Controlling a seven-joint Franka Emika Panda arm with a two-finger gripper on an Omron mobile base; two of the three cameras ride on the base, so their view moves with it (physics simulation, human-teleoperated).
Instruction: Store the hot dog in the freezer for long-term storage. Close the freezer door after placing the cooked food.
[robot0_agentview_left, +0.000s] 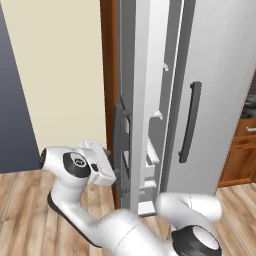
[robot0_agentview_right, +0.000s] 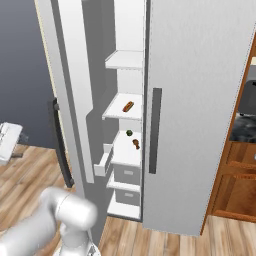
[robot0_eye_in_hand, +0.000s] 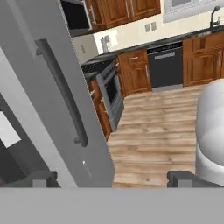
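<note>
The freezer (robot0_agentview_right: 131, 75) stands open, showing its white shelves. On the middle shelf lies the hot dog (robot0_agentview_right: 128, 106), an orange-red sausage in a tan bun. The freezer door (robot0_agentview_right: 70, 100) is swung wide and appears edge-on in the left base view (robot0_agentview_left: 142, 100). Its dark bar handle (robot0_agentview_right: 60, 145) faces outward. My gripper (robot0_agentview_left: 107, 167) is open and holds nothing. It sits low against the outer side of that door, close to the handle (robot0_agentview_left: 118, 145). In the hand view the gripper (robot0_eye_in_hand: 114, 178) has its fingertips (robot0_eye_in_hand: 41, 178) spread wide, with the door's grey face and handle (robot0_eye_in_hand: 61, 92) to their left.
One shelf below the hot dog lie a small green round item (robot0_agentview_right: 129, 133) and a dark brown lump (robot0_agentview_right: 135, 144). The shut fridge door (robot0_agentview_right: 200, 100) with its handle (robot0_agentview_right: 156, 130) stands to the right. Brown wooden cabinets (robot0_agentview_right: 240, 165) flank it. Wood floor (robot0_eye_in_hand: 153, 140) lies beyond the gripper.
</note>
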